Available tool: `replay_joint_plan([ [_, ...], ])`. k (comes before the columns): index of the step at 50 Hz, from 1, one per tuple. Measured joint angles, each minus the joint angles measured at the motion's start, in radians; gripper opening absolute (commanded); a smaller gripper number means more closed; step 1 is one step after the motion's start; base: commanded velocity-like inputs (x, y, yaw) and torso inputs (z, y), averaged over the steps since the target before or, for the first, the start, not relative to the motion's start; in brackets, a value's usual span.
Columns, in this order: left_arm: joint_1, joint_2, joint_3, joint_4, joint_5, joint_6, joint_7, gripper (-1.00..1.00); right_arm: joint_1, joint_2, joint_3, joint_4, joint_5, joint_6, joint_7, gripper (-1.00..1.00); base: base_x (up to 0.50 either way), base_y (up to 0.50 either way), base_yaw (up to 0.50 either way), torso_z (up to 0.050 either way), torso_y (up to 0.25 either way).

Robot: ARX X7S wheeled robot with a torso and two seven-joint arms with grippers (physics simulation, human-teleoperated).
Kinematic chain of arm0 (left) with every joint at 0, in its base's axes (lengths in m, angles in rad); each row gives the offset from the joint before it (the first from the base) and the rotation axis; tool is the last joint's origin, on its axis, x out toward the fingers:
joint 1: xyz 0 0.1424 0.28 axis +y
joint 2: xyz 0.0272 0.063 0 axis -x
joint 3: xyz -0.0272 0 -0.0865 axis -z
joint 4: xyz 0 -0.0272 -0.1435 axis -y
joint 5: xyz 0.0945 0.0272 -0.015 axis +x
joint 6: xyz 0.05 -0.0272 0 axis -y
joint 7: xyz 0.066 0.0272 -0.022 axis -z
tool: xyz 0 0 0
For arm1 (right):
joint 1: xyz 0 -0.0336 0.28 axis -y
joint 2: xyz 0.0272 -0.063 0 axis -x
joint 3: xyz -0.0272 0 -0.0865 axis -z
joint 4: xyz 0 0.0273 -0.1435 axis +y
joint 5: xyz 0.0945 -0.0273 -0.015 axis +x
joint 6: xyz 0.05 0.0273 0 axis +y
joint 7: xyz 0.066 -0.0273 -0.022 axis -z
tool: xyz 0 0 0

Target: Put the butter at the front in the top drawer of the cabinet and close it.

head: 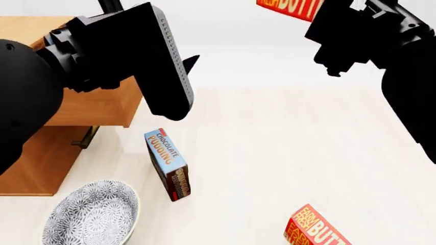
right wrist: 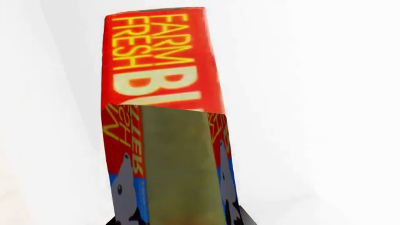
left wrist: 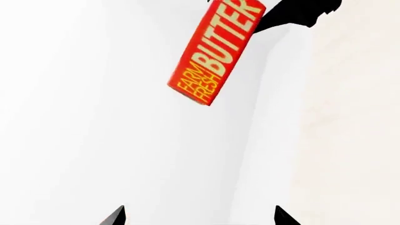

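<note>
My right gripper (right wrist: 175, 220) is shut on a red "FARM FRESH BUTTER" box (right wrist: 162, 93) and holds it high in the air; in the head view the box (head: 289, 7) shows at the top edge beside that gripper (head: 327, 23). The left wrist view also sees this box (left wrist: 216, 51). A second identical butter box (head: 315, 229) lies at the near right. My left gripper (left wrist: 200, 219) is open and empty, its fingertips (left wrist: 119, 216) wide apart, raised beside the cabinet (head: 38, 163). The top drawer (head: 95, 109) looks pulled out, largely hidden by my left arm.
A blue-and-brown chocolate pudding box (head: 167, 163) stands on edge in front of the cabinet. A patterned grey bowl (head: 92, 217) sits at the near left. A drawer handle (head: 85, 138) juts out below the drawer. The surface is pale wood.
</note>
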State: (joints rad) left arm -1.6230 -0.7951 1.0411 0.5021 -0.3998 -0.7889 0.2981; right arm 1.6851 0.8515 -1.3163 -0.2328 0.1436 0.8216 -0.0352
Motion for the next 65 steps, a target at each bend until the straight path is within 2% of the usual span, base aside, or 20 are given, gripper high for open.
replay_joint_plan([
  [15,0.007,0.001,0.064,-0.03,0.069,0.071,0.032,1.0,0.04,0.029,-0.112,-0.053,-0.142,-0.01,-0.022,-1.0,0.0,0.0,0.0,0.001,0.001],
  [34,0.025,0.003,0.083,-0.043,0.084,0.118,0.047,1.0,0.039,0.071,-0.199,-0.108,-0.273,-0.029,0.0,-1.0,0.0,0.0,0.0,0.001,0.001],
  [65,0.079,0.021,0.083,-0.088,0.09,0.231,0.041,1.0,-0.016,0.124,-0.242,-0.195,-0.322,-0.063,0.029,-1.0,0.0,0.0,0.0,0.0,0.001],
])
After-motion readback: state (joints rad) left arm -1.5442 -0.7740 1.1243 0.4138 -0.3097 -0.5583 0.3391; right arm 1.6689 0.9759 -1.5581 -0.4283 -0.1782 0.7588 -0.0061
